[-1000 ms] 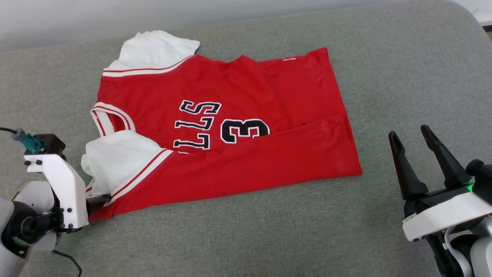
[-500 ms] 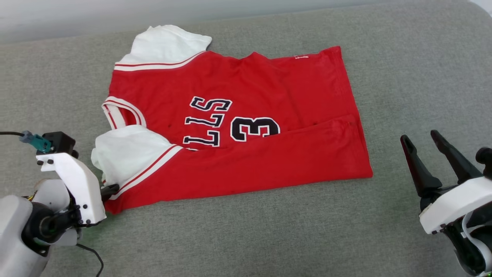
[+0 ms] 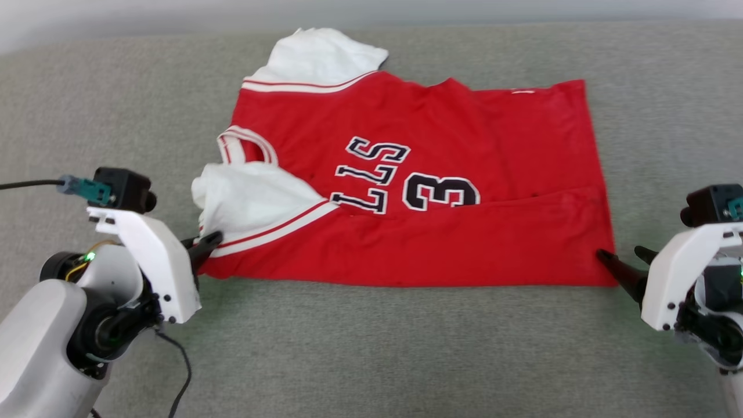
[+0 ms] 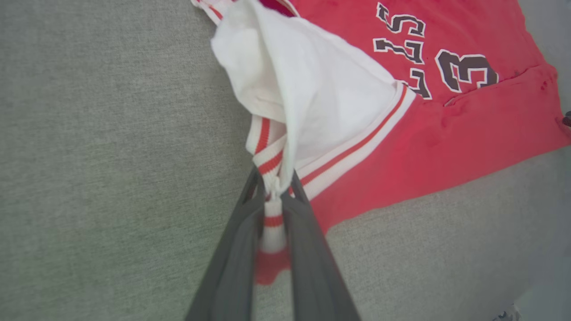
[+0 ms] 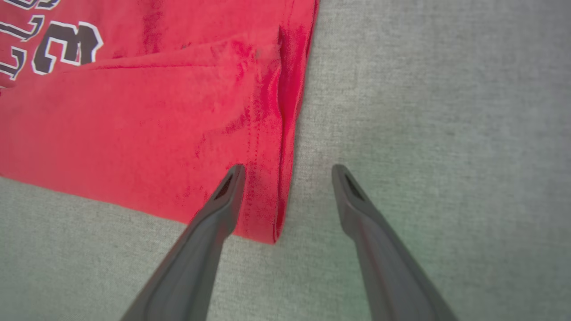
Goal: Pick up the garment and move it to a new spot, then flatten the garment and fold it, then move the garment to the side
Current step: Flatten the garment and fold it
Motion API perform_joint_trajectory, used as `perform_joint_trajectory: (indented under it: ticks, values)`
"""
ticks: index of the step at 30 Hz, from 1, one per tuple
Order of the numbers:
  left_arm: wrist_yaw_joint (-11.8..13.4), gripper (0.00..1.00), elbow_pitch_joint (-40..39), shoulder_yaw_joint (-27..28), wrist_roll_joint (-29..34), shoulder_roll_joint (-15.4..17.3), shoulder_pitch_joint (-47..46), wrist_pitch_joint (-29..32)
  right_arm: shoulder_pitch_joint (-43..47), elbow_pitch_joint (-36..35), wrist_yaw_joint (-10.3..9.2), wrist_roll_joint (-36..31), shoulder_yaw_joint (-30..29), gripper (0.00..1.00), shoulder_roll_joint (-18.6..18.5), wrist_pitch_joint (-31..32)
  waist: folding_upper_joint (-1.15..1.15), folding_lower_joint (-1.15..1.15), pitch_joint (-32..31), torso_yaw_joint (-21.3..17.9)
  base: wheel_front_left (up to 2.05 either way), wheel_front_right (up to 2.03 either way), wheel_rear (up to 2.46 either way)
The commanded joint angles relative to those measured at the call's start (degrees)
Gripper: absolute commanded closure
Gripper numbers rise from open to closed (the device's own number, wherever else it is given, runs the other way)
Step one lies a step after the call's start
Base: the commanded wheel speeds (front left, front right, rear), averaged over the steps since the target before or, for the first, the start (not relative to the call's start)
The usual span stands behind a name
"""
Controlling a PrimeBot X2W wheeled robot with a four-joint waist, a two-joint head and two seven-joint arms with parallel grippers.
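Garment (image 3: 418, 174) mid-fold: your left gripper (image 4: 274, 178) pinches its sleeve (image 4: 312, 89) at 8 o'clock; your spread right gripper (image 5: 287, 168) must close on the hem corner (image 5: 267, 223).

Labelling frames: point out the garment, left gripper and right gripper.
garment (image 3: 441, 249), head view, red folded-over lower panel.
left gripper (image 4: 274, 178), left wrist view, between fingertips pinching striped trim.
right gripper (image 5: 289, 168), right wrist view, between open fingertips.

Both arms look alike: a rounded pale-grey forearm (image 3: 35, 342), a black wrist joint (image 3: 110, 331) and an angular white plastic bracket (image 3: 154, 261) dotted with dark screws (image 3: 165, 297). A small black camera block (image 3: 125, 188) sits on top, with a teal plug (image 3: 87, 188) and a thin black cable (image 3: 29, 184). Long, dark, tapered fingers form the left claw (image 3: 212, 239) and the right claw (image 3: 620, 252). A small green light (image 3: 90, 256) glows at the wrist.
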Motion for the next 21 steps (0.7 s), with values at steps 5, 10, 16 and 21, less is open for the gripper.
perform_joint_trajectory:
  ticks: [5,10,16,21]
  values:
    - [-0.1,1.00,-2.5,-0.6,1.5,-0.9,-1.5,-1.2,-3.6,5.2,-0.04,0.1,-0.1,0.00,1.8,2.9,0.00,0.00,2.2,2.6,0.00,0.00,0.00]
    - [-0.4,1.00,-3.0,-0.8,2.0,-1.3,-2.2,-2.0,-4.1,11.1,-0.03,0.9,2.2,0.00,4.3,4.4,0.00,0.00,3.0,3.1,0.00,0.00,0.00]
    - [-0.7,1.00,-2.3,-0.4,1.2,-1.6,-1.4,-2.7,-5.1,13.6,0.04,2.5,5.6,1.00,4.2,3.8,0.00,0.00,2.8,2.4,0.00,0.00,0.00]
    - [-0.8,1.00,-1.6,0.0,0.7,-1.5,-0.4,-3.6,-6.7,11.8,0.04,3.3,6.6,1.00,1.4,1.7,0.00,0.00,0.8,1.7,0.00,0.00,0.00]
